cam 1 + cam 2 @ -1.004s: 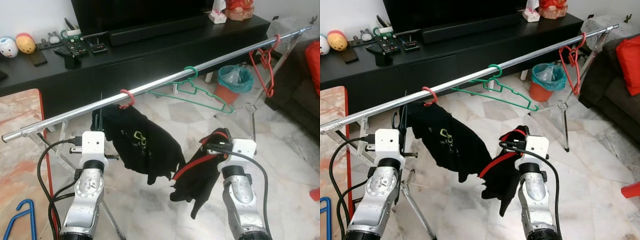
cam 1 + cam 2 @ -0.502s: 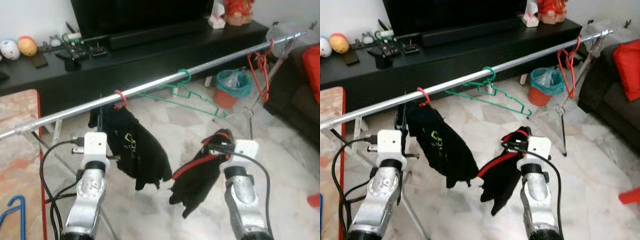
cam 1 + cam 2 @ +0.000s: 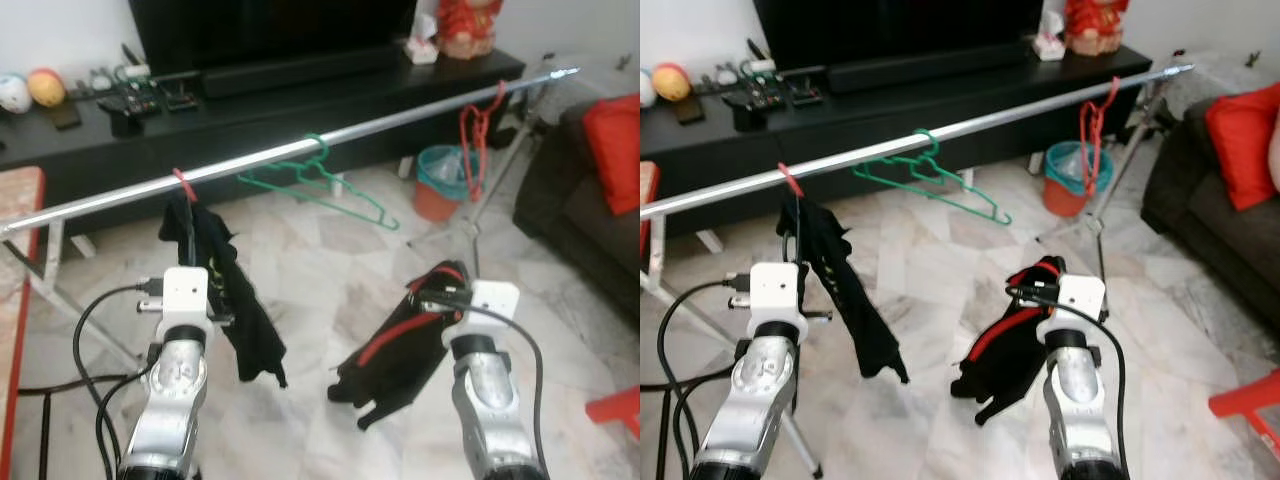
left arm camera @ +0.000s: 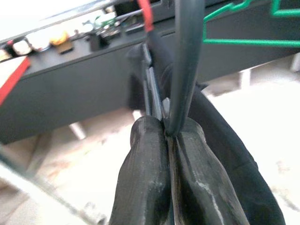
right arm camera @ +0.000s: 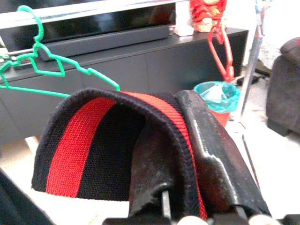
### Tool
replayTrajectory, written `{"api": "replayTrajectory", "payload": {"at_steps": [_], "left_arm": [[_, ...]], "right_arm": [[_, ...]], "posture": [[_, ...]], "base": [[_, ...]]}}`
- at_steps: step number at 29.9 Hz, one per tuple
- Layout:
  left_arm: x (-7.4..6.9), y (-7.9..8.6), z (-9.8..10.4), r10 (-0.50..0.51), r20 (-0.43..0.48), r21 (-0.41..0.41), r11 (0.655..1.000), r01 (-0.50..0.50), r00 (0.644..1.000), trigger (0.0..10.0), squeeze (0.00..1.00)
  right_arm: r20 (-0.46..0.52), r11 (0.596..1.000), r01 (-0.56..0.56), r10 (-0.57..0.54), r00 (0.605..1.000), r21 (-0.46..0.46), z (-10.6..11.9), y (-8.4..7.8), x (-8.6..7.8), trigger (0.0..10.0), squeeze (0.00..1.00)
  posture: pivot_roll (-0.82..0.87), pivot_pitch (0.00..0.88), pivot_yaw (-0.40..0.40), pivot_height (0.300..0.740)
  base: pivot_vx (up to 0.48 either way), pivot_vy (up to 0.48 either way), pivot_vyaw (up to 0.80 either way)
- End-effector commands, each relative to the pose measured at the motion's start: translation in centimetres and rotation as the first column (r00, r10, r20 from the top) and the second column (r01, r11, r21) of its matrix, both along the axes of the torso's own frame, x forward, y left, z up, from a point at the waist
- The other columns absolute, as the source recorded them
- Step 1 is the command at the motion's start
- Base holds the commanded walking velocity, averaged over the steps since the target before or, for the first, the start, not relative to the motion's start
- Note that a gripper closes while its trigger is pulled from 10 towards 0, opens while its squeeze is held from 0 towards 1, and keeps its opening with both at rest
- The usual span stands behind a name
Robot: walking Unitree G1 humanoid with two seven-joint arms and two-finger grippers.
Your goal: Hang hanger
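A red hanger hook (image 3: 181, 180) sits on the long metal rail (image 3: 400, 120), and a black garment (image 3: 235, 310) hangs from it. My left gripper (image 3: 190, 228) reaches up along the garment's shoulder; the left wrist view shows it (image 4: 166, 133) shut there on a dark rod outside the cloth. My right gripper (image 3: 1028, 290) is held lower, below the rail, shut on a black and red garment (image 3: 400, 350) whose striped band (image 5: 93, 150) lies over its fingers. An empty green hanger (image 3: 320, 185) hangs further along the rail.
Red hangers (image 3: 470, 130) hang near the rail's far end above its stand leg (image 3: 470, 225). Behind the rail runs a black TV console (image 3: 300, 90). A teal-lined bin (image 3: 437, 180), a dark sofa with a red cushion (image 3: 610, 150) and a red stool (image 3: 615, 410) are on the right.
The whole picture has shifted, so the camera moved; the rail now sits higher and farther. The black garment now hangs narrower, turned edge-on. Both grippers keep their hold.
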State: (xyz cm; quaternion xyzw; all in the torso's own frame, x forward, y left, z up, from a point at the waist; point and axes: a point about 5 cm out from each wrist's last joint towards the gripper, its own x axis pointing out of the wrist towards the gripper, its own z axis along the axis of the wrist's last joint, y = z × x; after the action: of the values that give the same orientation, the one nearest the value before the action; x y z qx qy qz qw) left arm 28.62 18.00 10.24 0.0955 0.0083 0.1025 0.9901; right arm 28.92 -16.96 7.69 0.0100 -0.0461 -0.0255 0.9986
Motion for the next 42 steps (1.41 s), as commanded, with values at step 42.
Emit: {"api": "replayTrajectory", "payload": {"at_steps": [42], "left_arm": [[-15.1, 5.4, -19.0, 0.078, -0.783, 0.071, 0.997, -0.036, 0.617, 10.0, 0.00]], "right_arm": [[0.010, 1.000, -0.014, 0.014, 1.000, -0.010, 0.4, 0.3, 0.2, 10.0, 0.00]], "posture": [[0.03, 0.089, -0.002, 0.740]], "base": [[0.000, 0.000, 0.00]]}}
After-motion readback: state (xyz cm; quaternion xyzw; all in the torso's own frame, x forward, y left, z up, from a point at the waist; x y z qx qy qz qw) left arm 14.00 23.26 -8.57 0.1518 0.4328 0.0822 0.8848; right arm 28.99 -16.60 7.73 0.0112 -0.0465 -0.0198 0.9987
